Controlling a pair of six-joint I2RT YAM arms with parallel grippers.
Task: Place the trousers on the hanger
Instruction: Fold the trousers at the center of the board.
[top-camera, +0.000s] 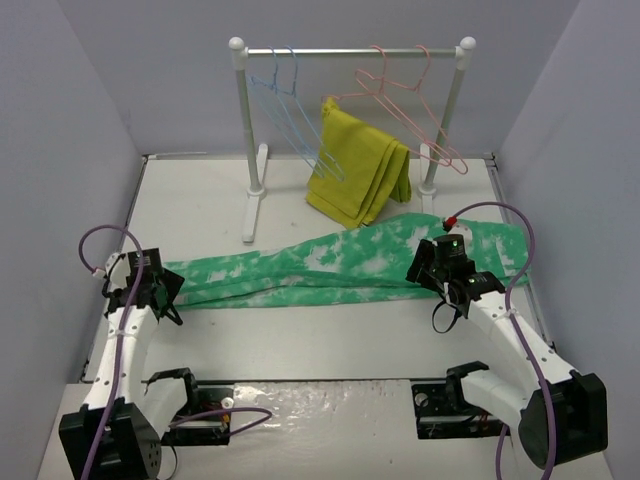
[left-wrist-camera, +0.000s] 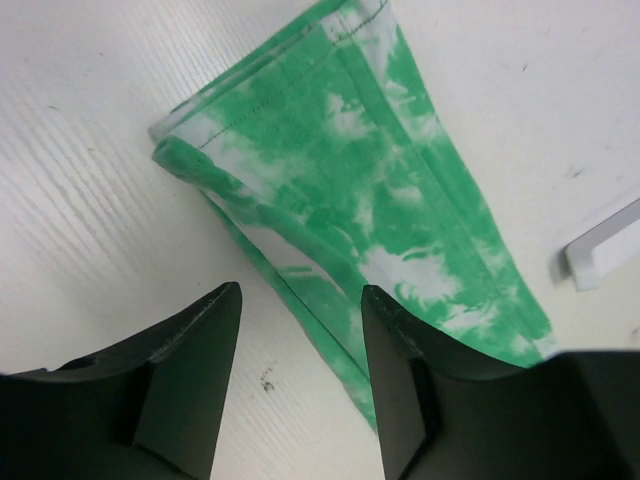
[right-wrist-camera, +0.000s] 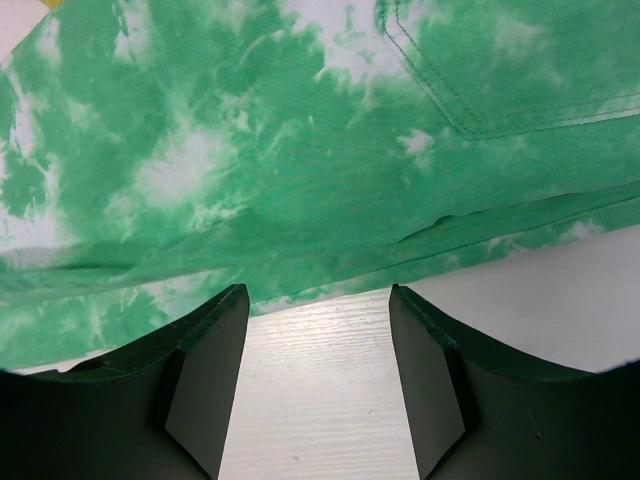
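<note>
The green, white-blotched trousers (top-camera: 330, 265) lie flat across the table, leg ends to the left and waist to the right. My left gripper (top-camera: 165, 295) hovers at the leg ends. Its jaws are open in the left wrist view (left-wrist-camera: 300, 292), with bare table and the near edge of a trouser leg (left-wrist-camera: 380, 180) between them. My right gripper (top-camera: 432, 262) is at the waist end, open (right-wrist-camera: 317, 292) just short of the trousers' hem (right-wrist-camera: 300, 180), with bare table between its fingers. The light-blue wire hanger (top-camera: 283, 100) hangs on the rack at the back, beside one like it.
A white clothes rack (top-camera: 350, 50) stands at the back, with pink wire hangers (top-camera: 410, 110) on its right half and a mustard-yellow garment (top-camera: 360, 175) draped below. One rack foot (left-wrist-camera: 600, 250) shows near the left gripper. Walls close in both sides.
</note>
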